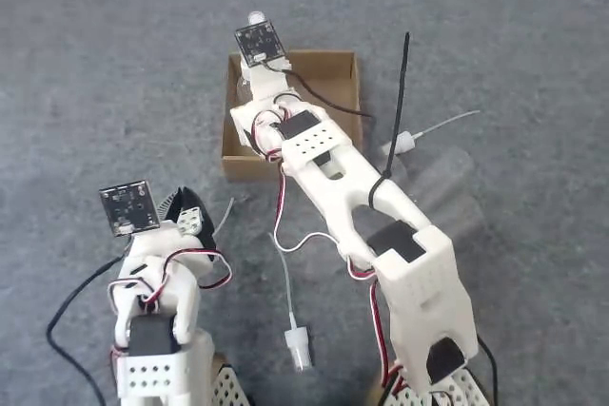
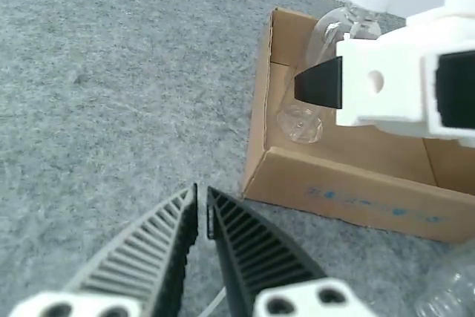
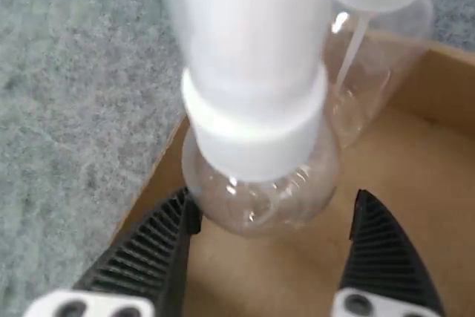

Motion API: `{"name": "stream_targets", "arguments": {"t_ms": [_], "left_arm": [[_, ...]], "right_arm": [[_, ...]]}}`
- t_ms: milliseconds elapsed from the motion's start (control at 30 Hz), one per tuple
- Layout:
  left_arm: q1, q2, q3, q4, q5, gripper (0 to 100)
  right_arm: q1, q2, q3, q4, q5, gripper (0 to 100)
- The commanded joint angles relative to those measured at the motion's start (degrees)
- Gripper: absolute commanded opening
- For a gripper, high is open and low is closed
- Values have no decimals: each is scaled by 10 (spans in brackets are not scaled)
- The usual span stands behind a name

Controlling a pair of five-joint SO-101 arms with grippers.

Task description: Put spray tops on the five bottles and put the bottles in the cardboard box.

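high view, over a grey carpeted desk (image 1: 86, 92): the right arm (image 1: 352, 187) is stretching across the middle and covering much of the cardboard box (image 1: 338, 68). a loose spray top (image 1: 299, 347) with its tube is lying near the arm bases. another spray top (image 1: 406, 142) is lying just beside the right arm, and bare clear bottles (image 1: 447, 187) are lying on their sides on that arm's right.

the left claw (image 2: 202, 197) is hovering over the desk short of the box, its jaws pressed almost together with nothing between them. the right claw (image 3: 276, 202) is hanging over the box's interior, jaws spread wide, with a capped bottle (image 3: 252, 206) sitting between them close to the box's wall; whether the jaws are touching it cannot be told.

that bottle is showing clear, rounded plastic under a white top with a broad collar. a second capped bottle (image 3: 375, 79), also clear, is showing just behind it.
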Motion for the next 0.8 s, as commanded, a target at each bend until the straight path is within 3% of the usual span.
{"name": "stream_targets", "arguments": {"t_ms": [0,767], "left_arm": [[4,-8,-7,4,-4,12],[4,-8,-7,1,-4,12]], "right_arm": [[-6,-72,-37,33,14,252],[-2,-248,-35,276,16,249]]}}
